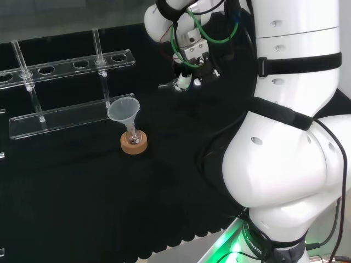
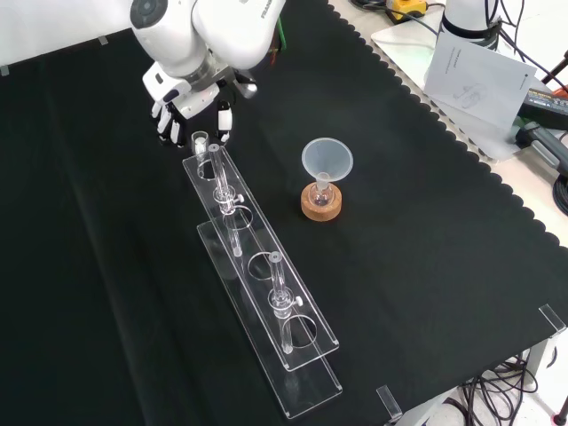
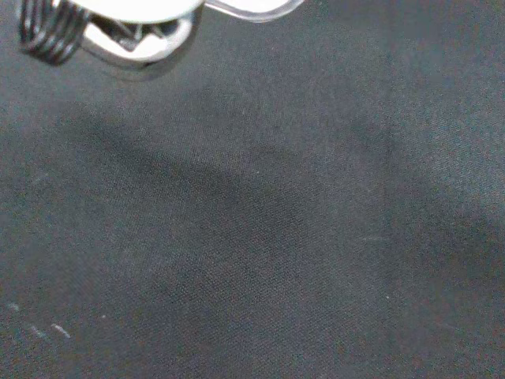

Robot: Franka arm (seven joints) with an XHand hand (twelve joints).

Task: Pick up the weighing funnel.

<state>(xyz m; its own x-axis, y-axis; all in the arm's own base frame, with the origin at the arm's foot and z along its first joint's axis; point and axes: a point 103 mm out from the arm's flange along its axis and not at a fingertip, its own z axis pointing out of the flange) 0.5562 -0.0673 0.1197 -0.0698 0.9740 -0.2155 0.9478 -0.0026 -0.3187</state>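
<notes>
Rack lies nearest in front view, at 8 o'clock from the funnel on its cork ring. Hand hangs farther, at 10 o'clock; spread or pinching, I cannot tell. Clear curved edge shows in wrist view; whether it is the weighing funnel, I cannot tell.

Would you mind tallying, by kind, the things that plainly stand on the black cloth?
Clear rack: 1
Funnel: 1
Small flask: 1
Cork ring: 1
Total: 4
Clear glass is hard to see here, so smaller pieces may go uncounted.
</notes>
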